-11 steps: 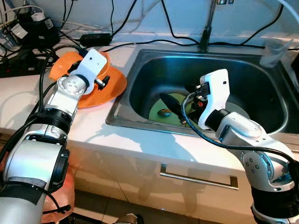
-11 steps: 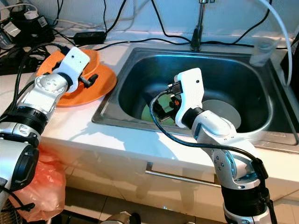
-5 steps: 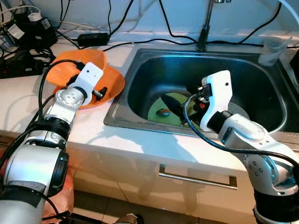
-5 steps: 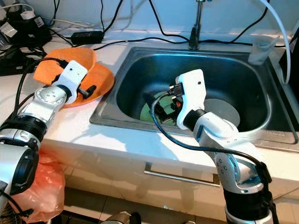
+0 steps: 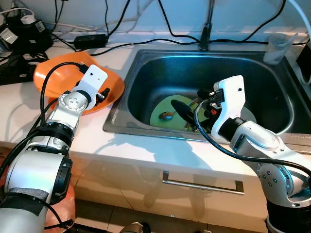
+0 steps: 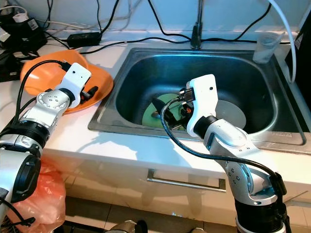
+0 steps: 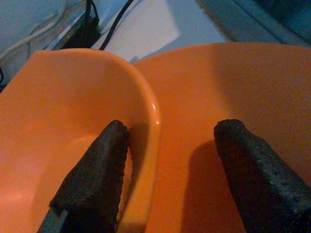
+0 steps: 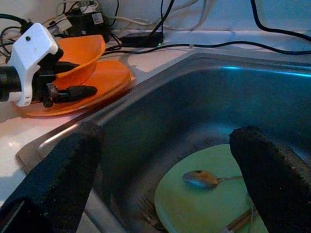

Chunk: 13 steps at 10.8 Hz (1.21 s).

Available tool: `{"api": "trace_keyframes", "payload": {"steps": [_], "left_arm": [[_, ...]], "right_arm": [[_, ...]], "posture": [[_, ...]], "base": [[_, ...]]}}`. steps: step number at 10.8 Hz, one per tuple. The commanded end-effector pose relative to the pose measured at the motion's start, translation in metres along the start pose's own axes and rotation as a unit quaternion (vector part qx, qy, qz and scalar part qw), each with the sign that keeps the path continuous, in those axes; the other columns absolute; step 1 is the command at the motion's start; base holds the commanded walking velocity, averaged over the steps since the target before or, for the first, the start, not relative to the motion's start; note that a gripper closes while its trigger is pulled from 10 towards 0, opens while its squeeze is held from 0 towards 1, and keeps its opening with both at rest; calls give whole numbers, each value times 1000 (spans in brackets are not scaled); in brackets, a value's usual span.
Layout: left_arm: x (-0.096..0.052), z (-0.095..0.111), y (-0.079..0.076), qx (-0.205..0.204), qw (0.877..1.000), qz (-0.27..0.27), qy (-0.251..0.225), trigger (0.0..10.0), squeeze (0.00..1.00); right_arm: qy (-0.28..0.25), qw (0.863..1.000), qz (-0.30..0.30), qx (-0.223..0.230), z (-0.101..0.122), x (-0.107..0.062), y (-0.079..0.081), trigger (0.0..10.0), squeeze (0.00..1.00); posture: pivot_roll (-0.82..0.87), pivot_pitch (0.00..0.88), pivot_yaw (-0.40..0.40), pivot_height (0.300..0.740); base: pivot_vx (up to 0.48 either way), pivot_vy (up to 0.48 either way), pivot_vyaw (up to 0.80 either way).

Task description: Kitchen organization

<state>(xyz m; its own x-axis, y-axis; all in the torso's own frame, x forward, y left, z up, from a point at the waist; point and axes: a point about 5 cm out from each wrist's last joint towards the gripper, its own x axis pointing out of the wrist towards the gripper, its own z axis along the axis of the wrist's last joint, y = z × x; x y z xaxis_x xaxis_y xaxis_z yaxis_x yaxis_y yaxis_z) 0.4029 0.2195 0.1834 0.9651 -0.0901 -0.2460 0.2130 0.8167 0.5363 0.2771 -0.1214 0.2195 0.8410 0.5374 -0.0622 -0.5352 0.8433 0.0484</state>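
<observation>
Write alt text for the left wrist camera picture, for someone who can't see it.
Close-up of the left hand, open, its two black fingers straddling the rim of an orange bowl, one inside it and one over the orange plate beneath. White counter and black cables lie behind.

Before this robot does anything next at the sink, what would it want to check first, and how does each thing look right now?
1. Left gripper open, one finger inside the orange plastic bowl, one outside its rim: ok.
2. Bowl sits on the flat orange plate, on the counter: ok.
3. Right gripper open and holding nothing, above the steel sink: ok.
4. Metal spoon lies on the round green plate, free to pick: ok.
5. Fork beside the green plate, partly hidden: cannot tell.
6. Black cables lie behind the sink, away from both arms: ok.
</observation>
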Motion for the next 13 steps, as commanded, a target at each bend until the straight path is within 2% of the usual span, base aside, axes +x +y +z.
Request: {"api": "trace_keyframes", "payload": {"steps": [1,9,13], "left_arm": [[-2,-8,2,-5,1000,4,14,0,0],[-3,-5,8,-7,1000,25,3,0,0],[-4,3,16,-15,998,60,-33,0,0]], "right_arm": [[-8,1000,6,-5,5,-2,4,10000,0],[-7,1000,4,-6,5,-1,2,10000,0],[-10,1000,3,-7,6,1,2,10000,0]], "posture": [[-36,96,122,740],[-37,91,121,740],[-36,78,121,740]], "base": [[0,0,0],[0,0,0],[0,0,0]]}}
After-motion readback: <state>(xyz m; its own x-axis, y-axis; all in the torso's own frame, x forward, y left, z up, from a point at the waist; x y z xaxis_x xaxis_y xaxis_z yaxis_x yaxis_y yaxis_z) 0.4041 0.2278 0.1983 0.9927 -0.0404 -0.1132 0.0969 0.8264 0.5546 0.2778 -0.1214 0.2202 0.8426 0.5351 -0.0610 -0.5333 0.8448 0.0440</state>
